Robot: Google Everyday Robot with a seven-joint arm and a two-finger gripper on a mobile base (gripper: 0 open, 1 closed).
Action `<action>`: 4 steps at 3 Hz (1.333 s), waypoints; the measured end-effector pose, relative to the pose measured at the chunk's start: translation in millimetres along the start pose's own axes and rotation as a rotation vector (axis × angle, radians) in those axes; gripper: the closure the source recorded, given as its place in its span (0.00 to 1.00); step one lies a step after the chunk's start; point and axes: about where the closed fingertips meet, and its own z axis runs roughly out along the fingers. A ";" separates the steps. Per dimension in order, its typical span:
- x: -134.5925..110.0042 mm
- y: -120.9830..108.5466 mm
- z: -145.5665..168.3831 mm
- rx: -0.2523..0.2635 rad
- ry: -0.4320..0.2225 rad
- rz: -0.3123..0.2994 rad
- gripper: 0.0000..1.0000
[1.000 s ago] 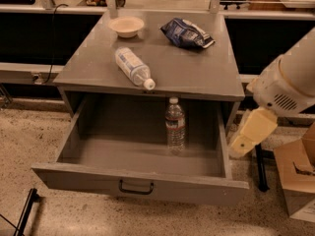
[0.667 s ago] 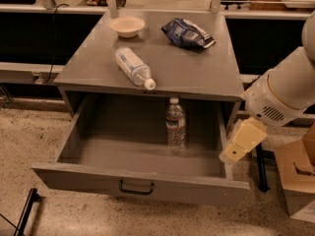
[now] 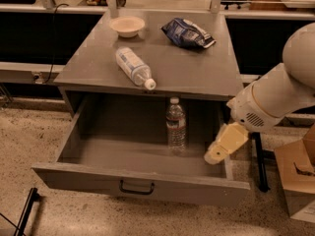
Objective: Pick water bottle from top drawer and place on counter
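**Approach to the bottle.** The top drawer [image 3: 142, 178] stands pulled fully out below the bench [image 3: 197, 68], so its floor is open to reach from above. The water bottle [image 3: 176, 124] stands upright on the drawer floor, towards the drawer's back and nearer its arm-side wall than the opposite wall. It has its cap up and touches neither wall, which leaves room to close on it from the side. The gripper [image 3: 212, 156] hangs over the drawer's arm-side front corner, angled down and inward towards the bottle. It is near the bottle but apart from it and holds nothing. Whether the gripper is open or closed cannot be told.

Above the drawer, the bench carries a fatter bottle [image 3: 133, 67] lying on its side with its cap at the drawer-side edge. Farther back from the drawer are a bowl [image 3: 127, 25] and a snack bag [image 3: 187, 32]. Bare surface remains between them for the placement.

Compared with a second ago, the gripper has moved from outside the drawer's arm-side wall to above that wall, lower and closer to the bottle. The bottle and the bench items have not shifted. The step in hand appears to be the reach, and the grasp is not yet made.
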 end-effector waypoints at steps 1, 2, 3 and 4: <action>-17.7 -2.2 37.3 0.000 -0.107 0.022 0.00; -32.1 -5.3 65.5 0.021 -0.192 0.041 0.00; -40.1 -7.5 97.9 -0.002 -0.253 0.083 0.00; -42.9 -11.2 132.6 -0.025 -0.280 0.138 0.00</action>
